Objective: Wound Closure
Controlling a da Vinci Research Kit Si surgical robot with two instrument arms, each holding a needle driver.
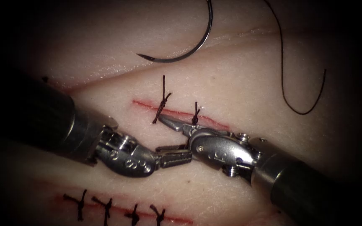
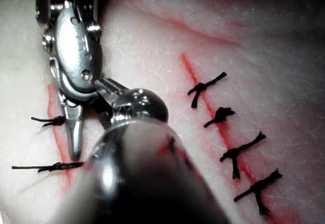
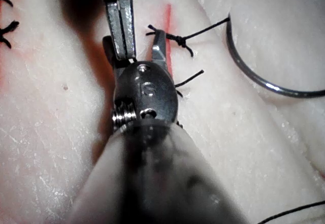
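Endoscope view: the right tool [image 1: 168, 122] is lying with open, empty jaws, its tip touching a knot [image 1: 161, 106] on the cut [image 1: 177, 112]. The left tool [image 1: 176, 157], shut and empty, is partly hiding behind it. The curved needle [image 1: 189, 50] is resting free on the tissue [image 1: 239, 79] well above both, its upper end cut off, thread [image 1: 292, 75] trailing.

Left wrist view: the left tool's jaws are showing beyond its wrist.

Right wrist view: the needle is lying beyond the tip.

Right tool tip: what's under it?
Under the right tool, jaws open and holding nothing, lie the cut and the second knot. The cut's stretch beneath it is hidden. The needle lies loose on the tissue.
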